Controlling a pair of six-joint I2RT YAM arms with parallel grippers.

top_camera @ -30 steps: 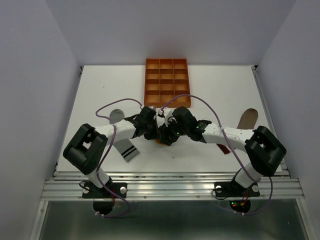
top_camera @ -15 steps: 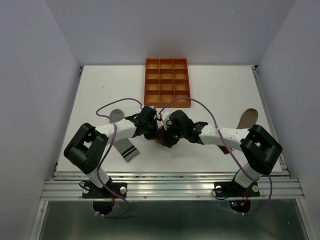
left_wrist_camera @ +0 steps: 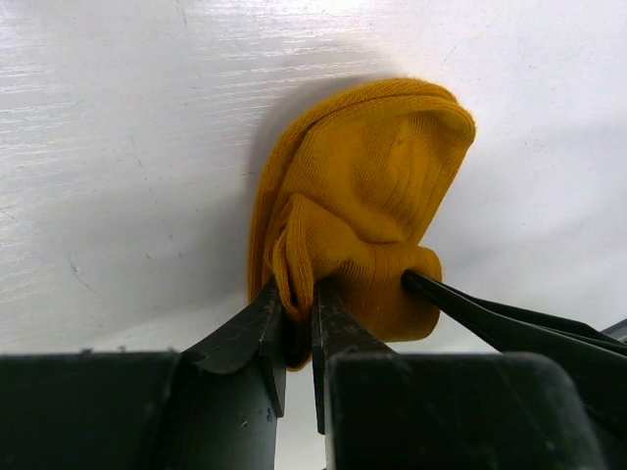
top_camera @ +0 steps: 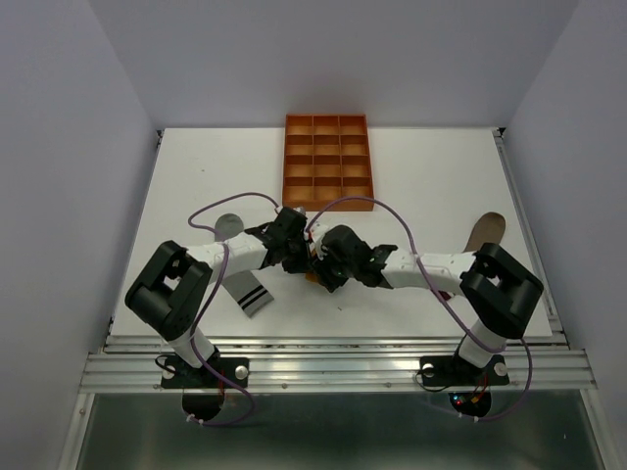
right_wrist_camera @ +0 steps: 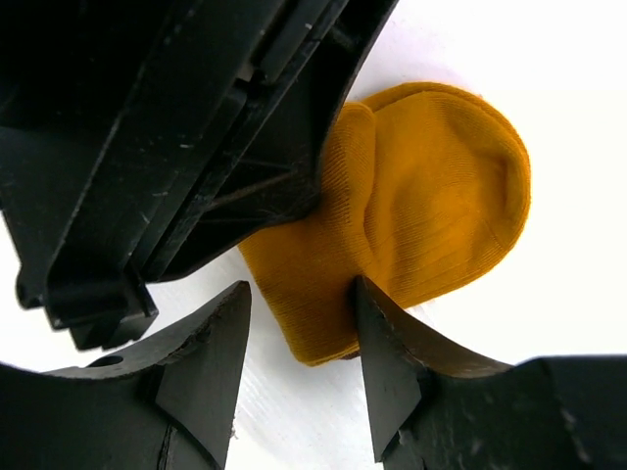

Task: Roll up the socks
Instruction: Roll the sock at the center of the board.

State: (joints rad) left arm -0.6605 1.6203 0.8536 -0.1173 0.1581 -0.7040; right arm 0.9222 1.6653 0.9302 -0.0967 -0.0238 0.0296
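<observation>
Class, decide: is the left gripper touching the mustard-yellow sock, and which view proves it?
Touching. The left wrist view shows the left gripper clamped on a fold of the mustard-yellow sock, with no gap between them.

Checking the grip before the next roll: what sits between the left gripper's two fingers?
A bunched fold of the mustard yellow sock, pinched by the left gripper; the left wrist view shows it.

1. three socks: one grey sock (top_camera: pixel 251 293), one mustard yellow sock (left_wrist_camera: pixel 362 196), one brown sock (top_camera: pixel 484 233).
2. one orange tray (top_camera: pixel 290 162), its compartments set in three columns.
3. two arms: left arm (top_camera: pixel 230 257), right arm (top_camera: pixel 431 266).
4. two claws, one per arm: left claw (left_wrist_camera: pixel 297 299), right claw (right_wrist_camera: pixel 302 304).
5. one white counter (top_camera: pixel 441 186).
</observation>
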